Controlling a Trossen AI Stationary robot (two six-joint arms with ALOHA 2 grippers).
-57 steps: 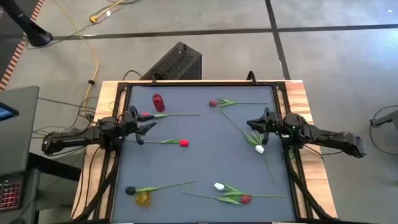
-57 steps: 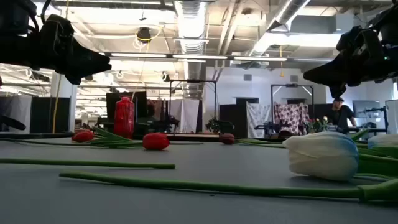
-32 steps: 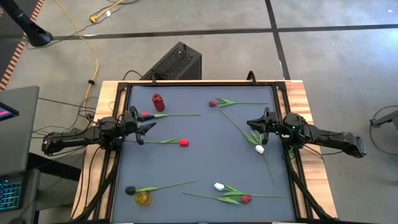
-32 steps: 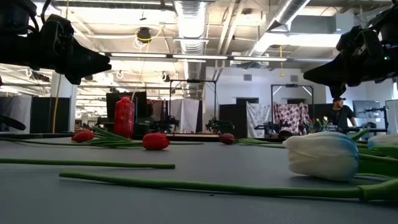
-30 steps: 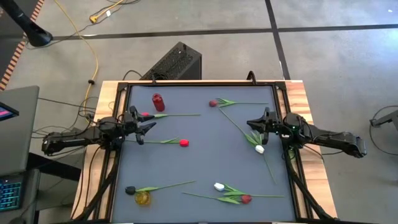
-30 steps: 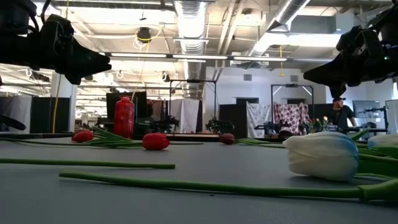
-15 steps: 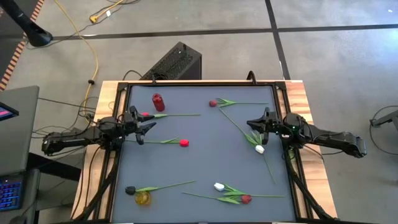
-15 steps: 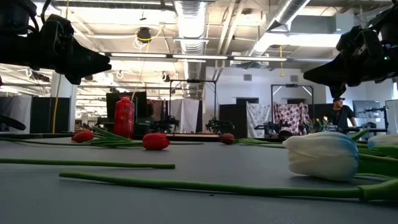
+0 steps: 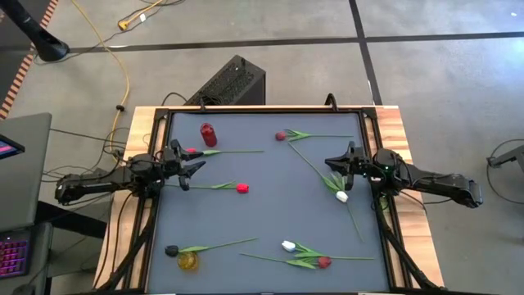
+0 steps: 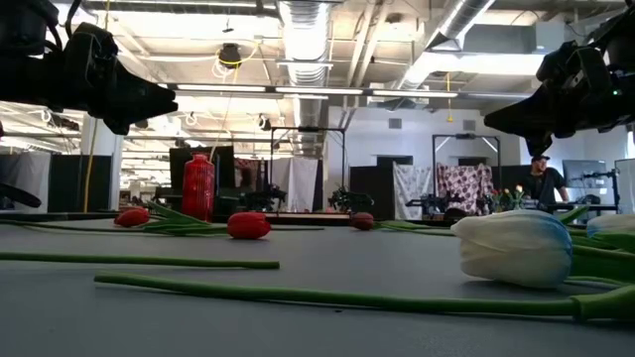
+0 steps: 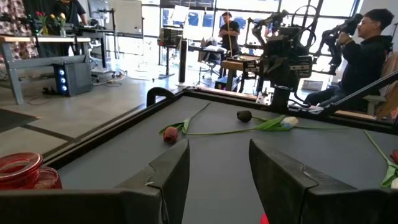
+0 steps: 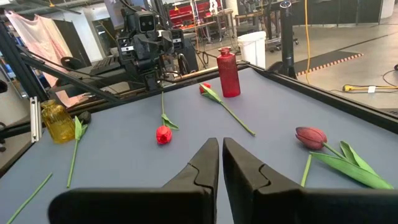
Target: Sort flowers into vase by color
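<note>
Flowers lay scattered flat on the mat. Left gripper (image 9: 190,166), jaws part open, hovered at the left edge; nearest red tulip (image 9: 242,188) lay just right, stem pointing back toward it. Right gripper (image 9: 336,164), jaws nearly closed, hung above the white tulip (image 9: 341,196).

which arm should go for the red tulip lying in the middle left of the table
Left. The left hand hovers open right beside that red tulip, and the red vase stands on its side too. The right hand is shut, across the table above a white tulip.
</note>
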